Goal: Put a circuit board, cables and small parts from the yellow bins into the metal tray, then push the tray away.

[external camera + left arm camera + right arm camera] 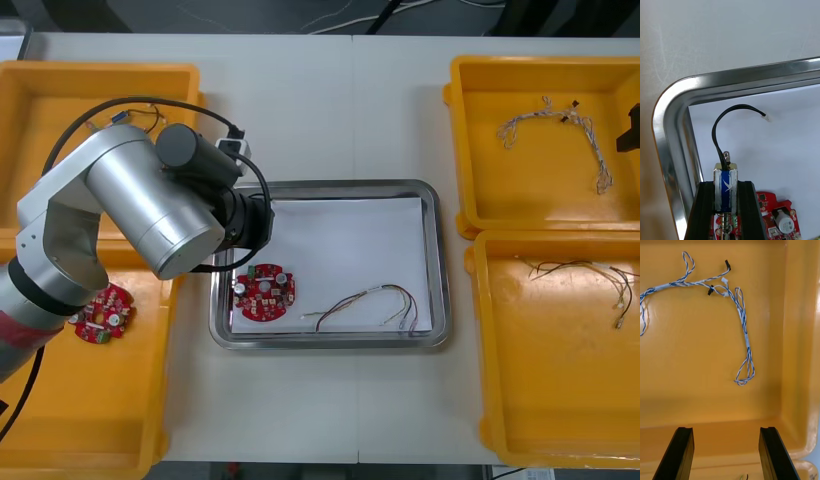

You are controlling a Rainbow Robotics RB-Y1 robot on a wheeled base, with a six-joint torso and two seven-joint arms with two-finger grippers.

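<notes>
As right gripper idles, left gripper grips small metal part over tray.

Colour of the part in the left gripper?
Blue body, metal frame, black lead: small part in left gripper over the tray. Best: left wrist view.

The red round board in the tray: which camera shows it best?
The front view: the whole red board lies in the tray's near left corner. The left wrist view catches its edge behind the left hand, which grips a small metal part. The right wrist view faces a yellow bin.
</notes>
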